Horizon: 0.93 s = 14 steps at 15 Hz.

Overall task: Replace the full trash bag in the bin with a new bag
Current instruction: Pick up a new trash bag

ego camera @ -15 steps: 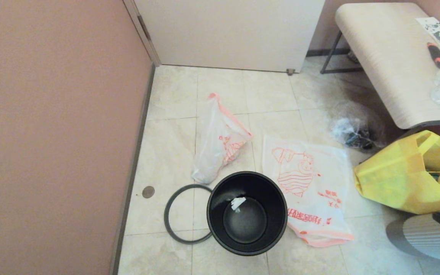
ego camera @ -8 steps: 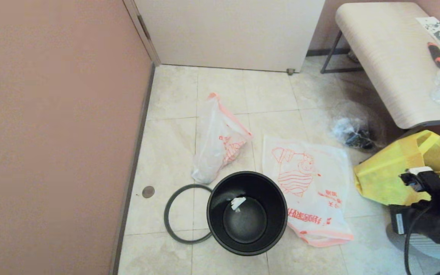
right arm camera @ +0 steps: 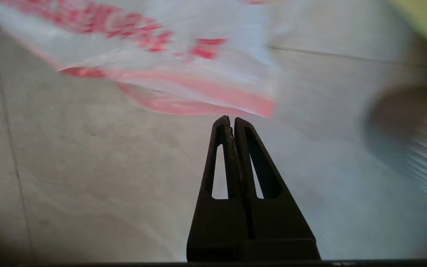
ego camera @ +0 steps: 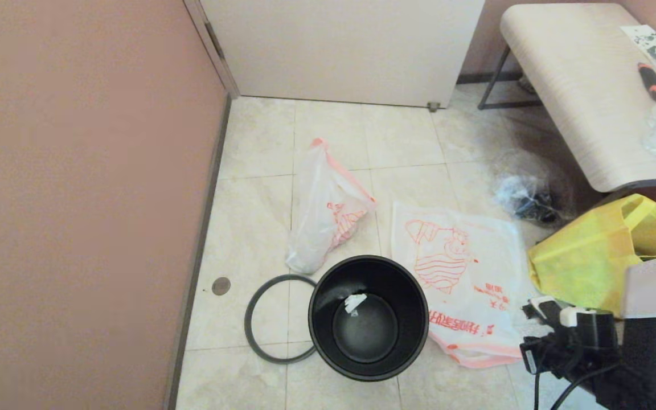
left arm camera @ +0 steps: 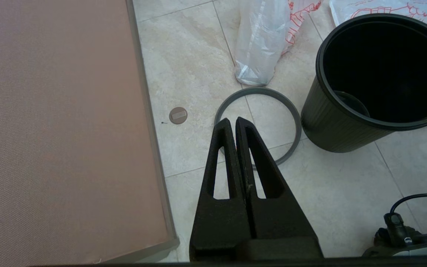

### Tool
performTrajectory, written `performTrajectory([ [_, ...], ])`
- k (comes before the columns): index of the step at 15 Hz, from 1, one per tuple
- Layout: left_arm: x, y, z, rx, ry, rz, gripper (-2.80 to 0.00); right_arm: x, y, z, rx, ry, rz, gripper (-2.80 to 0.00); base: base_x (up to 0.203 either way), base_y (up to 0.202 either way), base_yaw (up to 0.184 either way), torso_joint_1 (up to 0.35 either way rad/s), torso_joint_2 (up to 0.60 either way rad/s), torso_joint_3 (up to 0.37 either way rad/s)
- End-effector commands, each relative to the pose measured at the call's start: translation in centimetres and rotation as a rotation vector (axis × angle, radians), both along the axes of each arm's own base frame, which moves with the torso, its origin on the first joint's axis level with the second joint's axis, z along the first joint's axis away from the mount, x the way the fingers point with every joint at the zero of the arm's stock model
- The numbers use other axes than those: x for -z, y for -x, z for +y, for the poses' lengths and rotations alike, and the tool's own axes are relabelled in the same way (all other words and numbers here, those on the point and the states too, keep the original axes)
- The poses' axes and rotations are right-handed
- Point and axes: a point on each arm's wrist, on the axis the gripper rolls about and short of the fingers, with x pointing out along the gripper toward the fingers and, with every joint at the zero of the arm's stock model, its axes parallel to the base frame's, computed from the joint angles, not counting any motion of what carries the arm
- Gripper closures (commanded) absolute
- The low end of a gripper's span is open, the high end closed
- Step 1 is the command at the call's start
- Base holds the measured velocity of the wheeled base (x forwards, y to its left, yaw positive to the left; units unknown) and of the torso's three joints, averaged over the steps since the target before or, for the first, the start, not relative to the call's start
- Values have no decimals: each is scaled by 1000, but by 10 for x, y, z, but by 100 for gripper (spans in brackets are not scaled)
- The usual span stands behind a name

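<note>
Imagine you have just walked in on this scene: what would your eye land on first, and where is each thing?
The bin stands open on the tiled floor, unlined, with just a white scrap at its bottom and its grey ring lying beside it toward the wall. The new bag, with its large red drawing, is spread flat on the bin's other side. The right gripper hangs shut just short of that bag's pink-orange edge.

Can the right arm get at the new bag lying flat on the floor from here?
Probably yes: the right gripper, shut and empty, hangs just short of the new bag's pink-orange edge, with only bare floor between them.
</note>
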Motion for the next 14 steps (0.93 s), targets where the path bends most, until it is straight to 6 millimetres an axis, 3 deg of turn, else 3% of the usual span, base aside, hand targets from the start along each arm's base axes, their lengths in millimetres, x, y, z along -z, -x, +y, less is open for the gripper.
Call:
performTrajectory([
  [1, 1, 0, 0, 0, -1, 4, 0, 35, -11, 7, -70, -20, 52, 0, 0, 0, 0, 0, 0, 0],
  [3, 1, 0, 0, 0, -1, 4, 0, 20, -43, 16, -134, -34, 12, 0, 0, 0, 0, 0, 0, 0],
  [6, 0, 0, 0, 0, -1, 2, 0, 14, -73, 25, -189, -60, 128, 0, 0, 0, 0, 0, 0, 0],
  [11, 0, 0, 0, 0, -1, 2, 0, 30, -109, 51, -286, -30, 301, 0, 0, 0, 0, 0, 0, 0],
  [14, 1, 0, 0, 0, -1, 4, 0, 38, -118, 59, -298, -16, 399, 0, 0, 0, 0, 0, 0, 0],
])
